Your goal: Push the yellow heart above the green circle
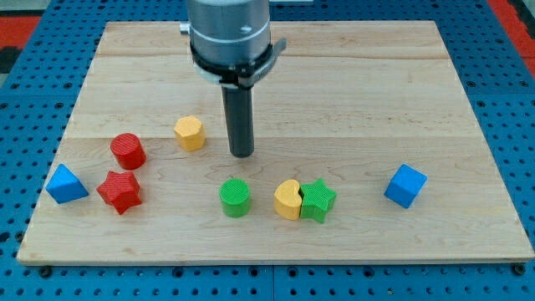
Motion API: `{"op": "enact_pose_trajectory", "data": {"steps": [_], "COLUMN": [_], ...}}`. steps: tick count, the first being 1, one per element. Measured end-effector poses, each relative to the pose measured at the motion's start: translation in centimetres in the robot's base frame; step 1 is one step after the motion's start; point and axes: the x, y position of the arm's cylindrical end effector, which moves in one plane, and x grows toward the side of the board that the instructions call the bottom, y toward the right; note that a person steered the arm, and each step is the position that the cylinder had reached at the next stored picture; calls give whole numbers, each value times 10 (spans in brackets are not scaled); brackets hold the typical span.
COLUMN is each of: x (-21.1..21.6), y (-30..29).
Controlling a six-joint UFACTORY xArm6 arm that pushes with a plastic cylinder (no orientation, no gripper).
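The rod has no jaws to open or close; my tip (242,154) rests on bare board. Just below it sits the green circle (235,197); down to its right the yellow heart (287,200) touches the green star (318,201). A careless sweep could drag the star or knock the circle.

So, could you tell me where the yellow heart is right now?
The yellow heart sits low on the board, just right of centre, touching the green star on its right, with the green circle to its left.
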Motion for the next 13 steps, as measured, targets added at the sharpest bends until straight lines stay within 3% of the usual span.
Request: {"op": "enact_pose_trajectory", "data": {"steps": [1, 2, 4, 5, 6, 7, 8, 10, 12, 13], "x": [-31, -39, -16, -40, -27, 80, 140, 103, 48, 83], "y": [-36, -17, 62, 112, 233, 287, 242, 95, 49, 49]}}
